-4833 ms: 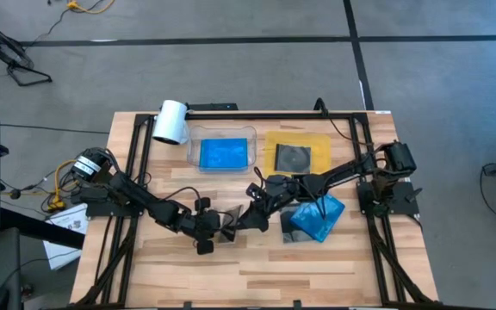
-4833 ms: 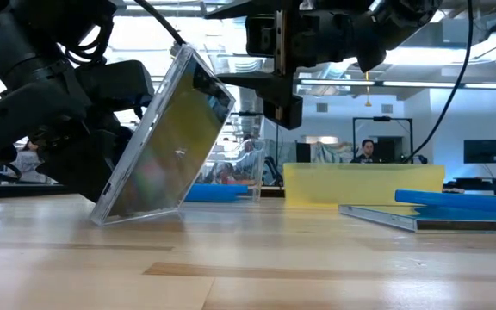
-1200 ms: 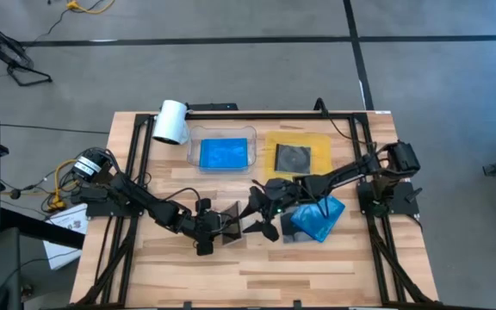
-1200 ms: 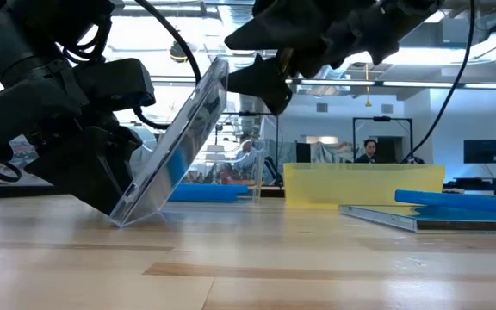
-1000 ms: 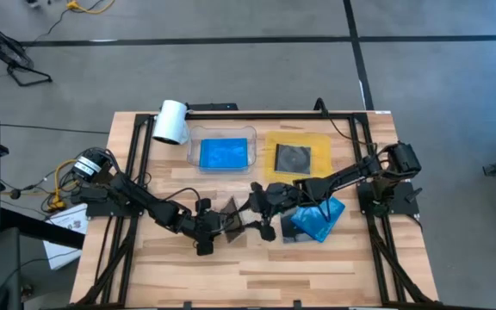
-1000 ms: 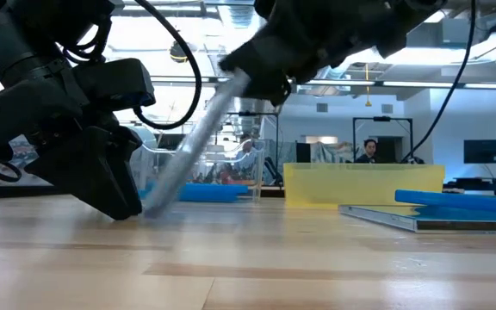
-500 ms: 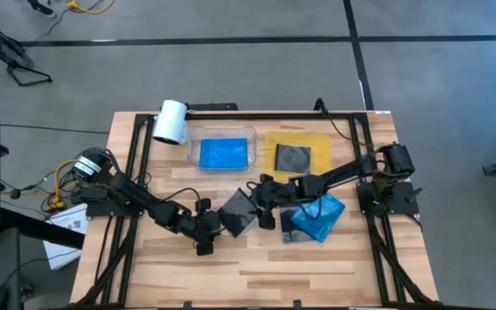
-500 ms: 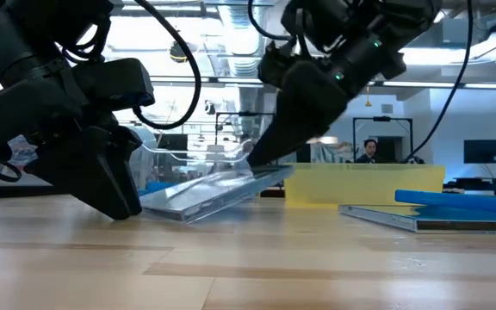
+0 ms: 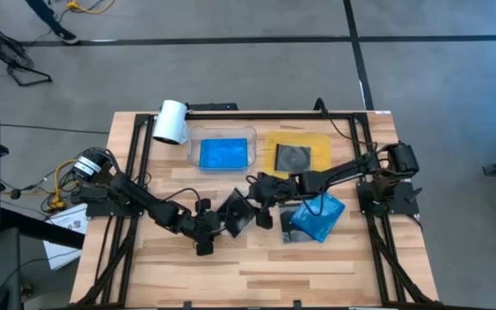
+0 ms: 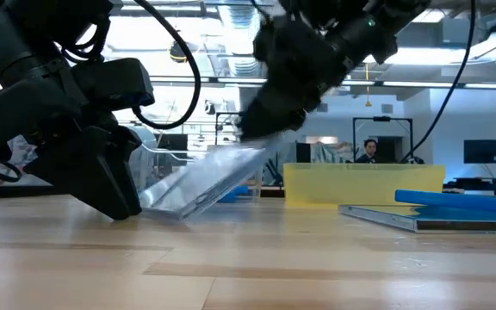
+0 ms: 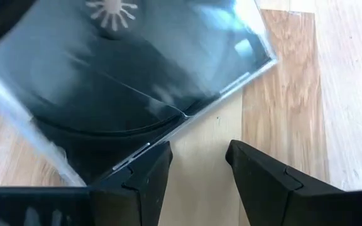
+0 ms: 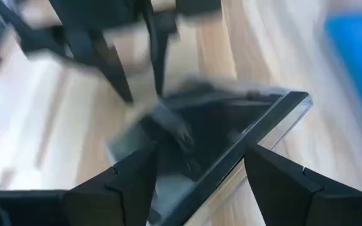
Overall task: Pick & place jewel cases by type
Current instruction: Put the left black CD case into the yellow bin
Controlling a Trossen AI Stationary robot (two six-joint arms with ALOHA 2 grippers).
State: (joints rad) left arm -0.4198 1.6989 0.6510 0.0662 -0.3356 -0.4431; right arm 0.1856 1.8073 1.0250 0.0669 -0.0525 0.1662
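A grey-clear jewel case with a dark disc [image 9: 237, 213] lies tilted at mid-table. Its lower edge [image 10: 158, 205] is on the wood and its other end is raised. It also shows in the left wrist view [image 11: 137, 69] and the right wrist view [image 12: 206, 141]. My right gripper [image 9: 259, 205] is at the raised end. My left gripper [image 9: 212, 228] is open beside the lower edge. A blue case [image 9: 225, 153] lies in the clear tray, and a dark-disc case [image 9: 293, 158] lies on the yellow tray. A blue case lies on a grey-clear one at the right. My right gripper is open at the case's raised end [image 10: 252, 158], slanting down from the right. Its fingers [image 12: 266, 179] stand wide apart with the case's corner between them, and blur hides the exact contact. The case tilts, its low edge on the table. My left gripper: the low edge lies right at its finger [image 11: 140, 172]; whether they touch I cannot tell.
The clear tray [image 9: 192, 142] and the yellow tray [image 9: 321, 142] stand side by side at the far middle. A white cylinder [image 9: 170, 120] lies at the far left. A grey-clear case [image 9: 288, 234] lies under the blue case at the right. Bare wood spans the near half.
The case has tipped from a steep lean down to a shallow tilt. Its lower edge stayed on the table by my left gripper. My right gripper went down and toward the far edge with the case's upper end, then rose a little.
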